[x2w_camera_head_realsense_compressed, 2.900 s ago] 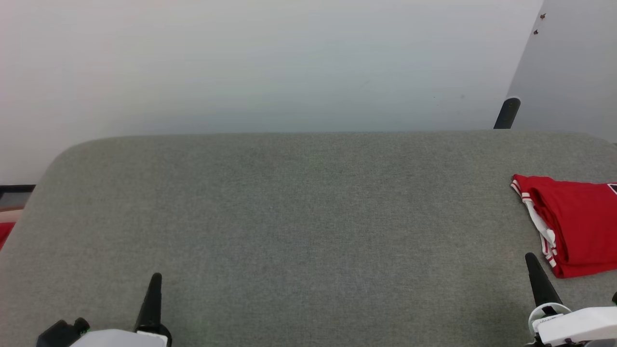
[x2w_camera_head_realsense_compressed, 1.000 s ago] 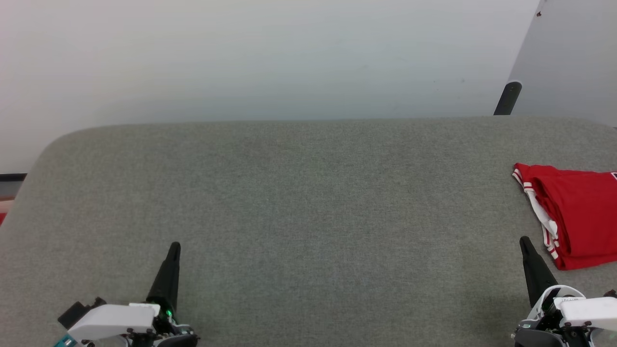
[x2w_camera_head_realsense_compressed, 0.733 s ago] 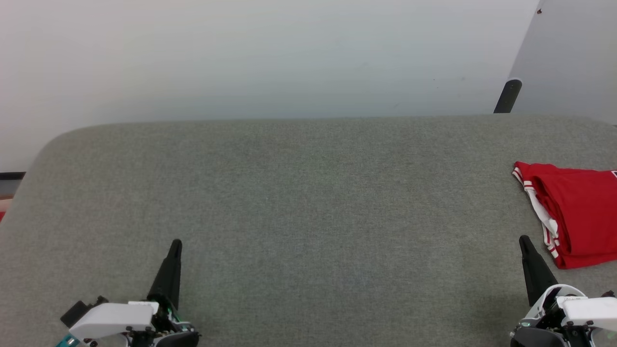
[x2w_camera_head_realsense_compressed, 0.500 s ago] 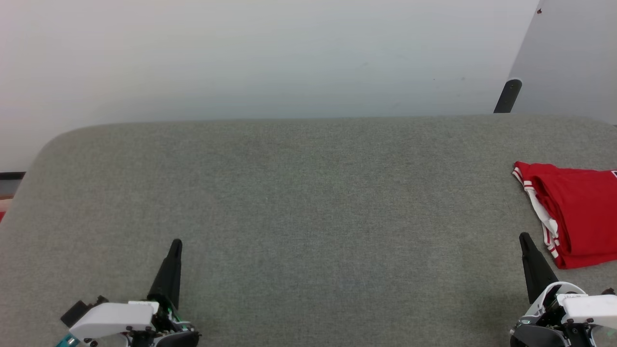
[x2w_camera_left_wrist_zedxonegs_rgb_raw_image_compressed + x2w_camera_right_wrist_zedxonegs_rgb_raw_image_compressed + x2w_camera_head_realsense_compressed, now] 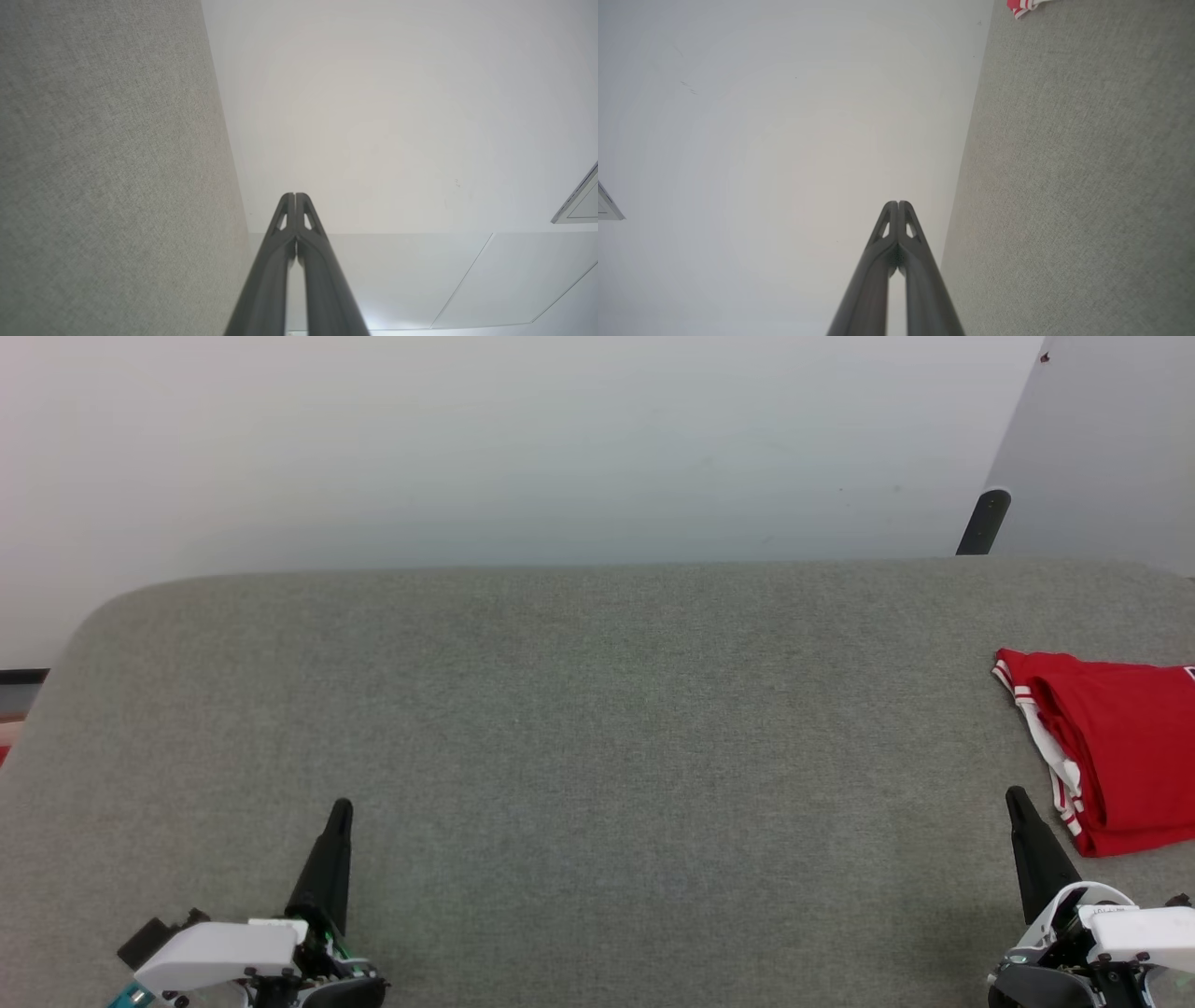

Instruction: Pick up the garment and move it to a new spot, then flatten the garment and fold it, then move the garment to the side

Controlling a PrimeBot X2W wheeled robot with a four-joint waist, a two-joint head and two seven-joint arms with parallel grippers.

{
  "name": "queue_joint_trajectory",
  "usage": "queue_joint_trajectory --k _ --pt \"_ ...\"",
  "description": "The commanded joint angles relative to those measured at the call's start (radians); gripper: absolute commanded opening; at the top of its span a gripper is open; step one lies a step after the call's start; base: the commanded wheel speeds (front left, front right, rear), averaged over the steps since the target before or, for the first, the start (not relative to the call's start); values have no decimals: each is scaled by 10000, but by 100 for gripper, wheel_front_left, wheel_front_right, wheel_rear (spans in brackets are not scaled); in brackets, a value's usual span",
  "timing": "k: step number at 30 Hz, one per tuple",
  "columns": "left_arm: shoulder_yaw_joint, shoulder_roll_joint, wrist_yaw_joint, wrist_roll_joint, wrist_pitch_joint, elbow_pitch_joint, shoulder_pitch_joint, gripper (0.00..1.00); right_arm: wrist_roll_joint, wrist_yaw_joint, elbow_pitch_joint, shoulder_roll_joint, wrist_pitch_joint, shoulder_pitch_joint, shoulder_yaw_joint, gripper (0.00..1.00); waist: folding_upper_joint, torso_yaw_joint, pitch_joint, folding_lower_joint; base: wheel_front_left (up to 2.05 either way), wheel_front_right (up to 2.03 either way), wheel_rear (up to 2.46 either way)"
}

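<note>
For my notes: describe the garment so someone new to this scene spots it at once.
A wide grey fabric surface spans the head view below a pale wall. At its right side, cut off by the picture's edge, lies the garment, folded. It is bright red with white, red-striped trim, unlike the dark right gripper near its lower left corner.

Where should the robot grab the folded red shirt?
Probably the red jersey by its bunched left edge with the striped trim, coming from the left with the right gripper: that edge faces the gripper and its folded layers stack there.
</note>
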Motion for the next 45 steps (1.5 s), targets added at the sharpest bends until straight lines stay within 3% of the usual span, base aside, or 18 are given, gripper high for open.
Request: queue_joint_trajectory --k 1,45 --pt "22 0 -32 -30 19 8 -97 0 38 4 -4 31 13 -25 0 0 0 0 0 0 0 0 0" --pt "23 0 -32 -33 16 6 -96 0 40 4 -4 28 10 -24 1 0 0 0 0 0 0 0 0"
